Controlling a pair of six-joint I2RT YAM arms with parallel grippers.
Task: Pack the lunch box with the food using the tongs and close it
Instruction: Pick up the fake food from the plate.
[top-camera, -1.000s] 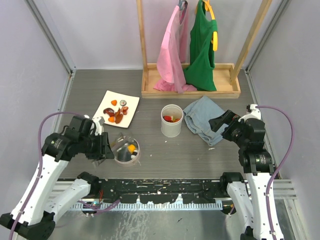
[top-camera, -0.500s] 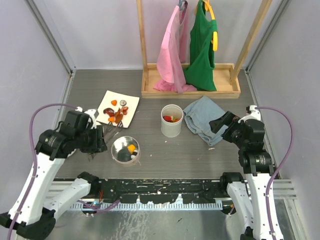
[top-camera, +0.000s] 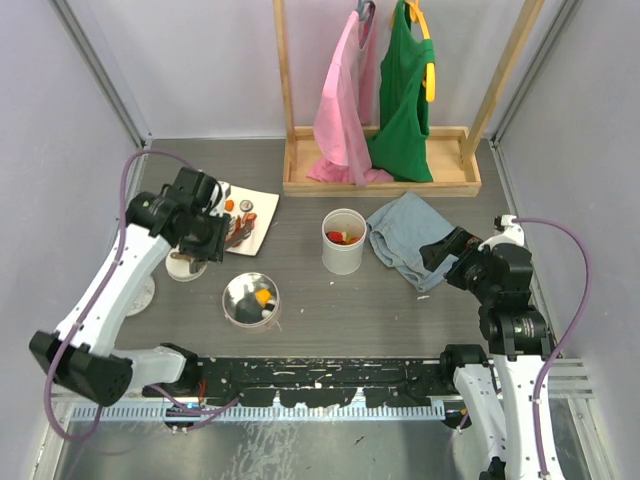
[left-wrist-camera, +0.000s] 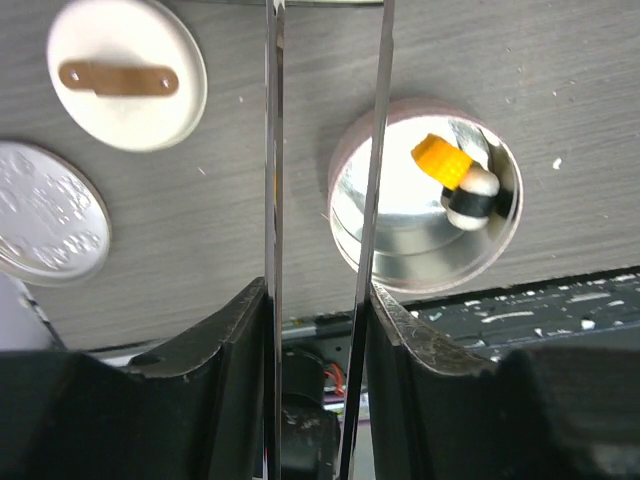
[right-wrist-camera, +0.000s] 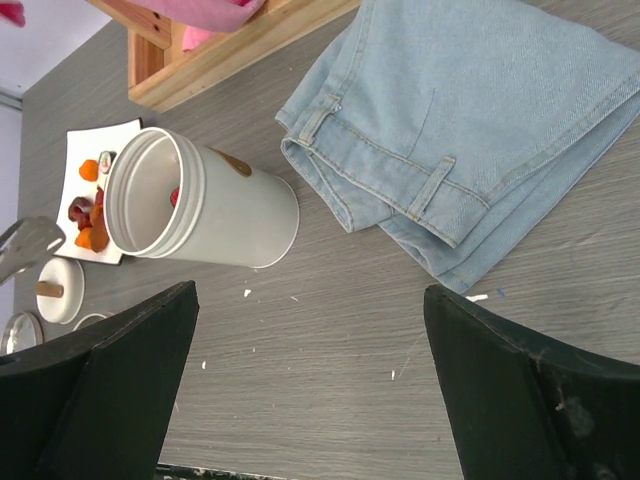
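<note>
Left gripper (left-wrist-camera: 318, 300) clamped partway on tongs (left-wrist-camera: 273, 150), at plate (top-camera: 262, 205) toward far-left corner of counter (top-camera: 330, 300). Food (top-camera: 238, 228) on plate. Lunch box (top-camera: 240, 295) by near edge, orange piece inside. Straddle one piece with tips, squeeze gently, lift level. Right gripper (right-wrist-camera: 308, 300) wide, holding nothing.

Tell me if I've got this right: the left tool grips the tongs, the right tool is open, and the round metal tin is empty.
Not quite. The round metal tin is not empty: the left wrist view shows an orange piece and a black and white piece inside. The left tool does grip the tongs, and the right tool is open.
</note>
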